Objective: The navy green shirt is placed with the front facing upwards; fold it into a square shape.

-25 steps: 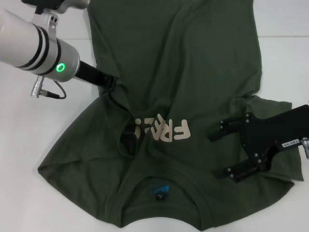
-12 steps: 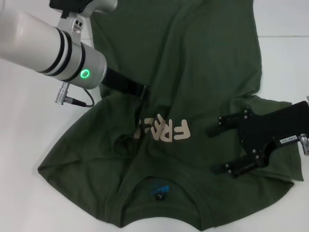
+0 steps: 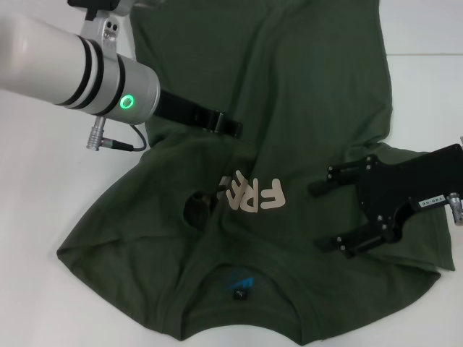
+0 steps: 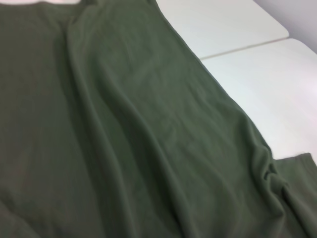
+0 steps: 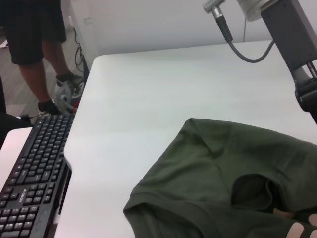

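Note:
The navy green shirt [image 3: 304, 87] lies front up on the white table [image 3: 43, 202], collar nearest me. Its cream lettering [image 3: 257, 196] and blue-black neck label [image 3: 239, 287] show. My left gripper [image 3: 230, 128] reaches in from the upper left, letting go of a fold of the shirt's left side, which it has drawn over the chest. That fold hides the end of the lettering, and a sleeve opening [image 3: 197, 208] gapes beside it. My right gripper [image 3: 324, 217] is open over the right sleeve. The left wrist view shows rumpled shirt fabric [image 4: 124, 124] and some of the white table.
In the right wrist view a keyboard [image 5: 29, 173] sits on a lower desk past the table's edge, and a person [image 5: 39, 44] stands behind it. The left arm's cable and body [image 5: 297, 44] hang above the sleeve [image 5: 208, 168]. White table seams [image 4: 237, 47] run beside the shirt.
The left gripper has moved right, toward the shirt's middle, dragging the left side of the shirt over the chest and covering more lettering. The right gripper has barely shifted.

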